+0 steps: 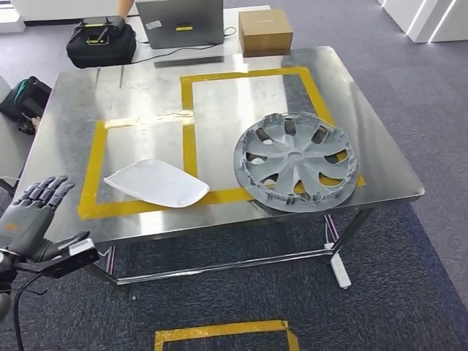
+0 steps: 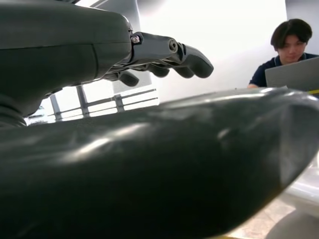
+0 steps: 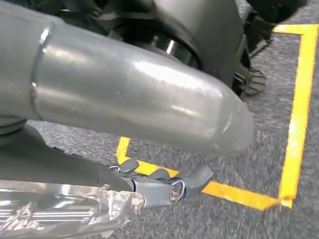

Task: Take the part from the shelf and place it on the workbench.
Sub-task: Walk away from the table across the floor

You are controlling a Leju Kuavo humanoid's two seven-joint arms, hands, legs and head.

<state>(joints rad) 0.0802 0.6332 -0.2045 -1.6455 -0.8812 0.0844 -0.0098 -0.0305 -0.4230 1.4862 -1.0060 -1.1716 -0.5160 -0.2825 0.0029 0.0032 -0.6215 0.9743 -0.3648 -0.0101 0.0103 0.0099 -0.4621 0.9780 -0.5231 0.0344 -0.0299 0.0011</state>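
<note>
Steel surface fills the view, marked by two yellow tape boxes, likely drop zones. Grey carpet below, with more tape by the robot's feet. At the far edge: a laptop, a black bag, a cardboard box.

Hubcap lies flat, overlapping the right box's near corner. White panel lies across the left box's near line.

Left hand is raised beside the surface, fingers apart, holding nothing.

Right hand hangs toward the floor against a shiny wrapped part; whether it is gripped, I cannot tell.
</note>
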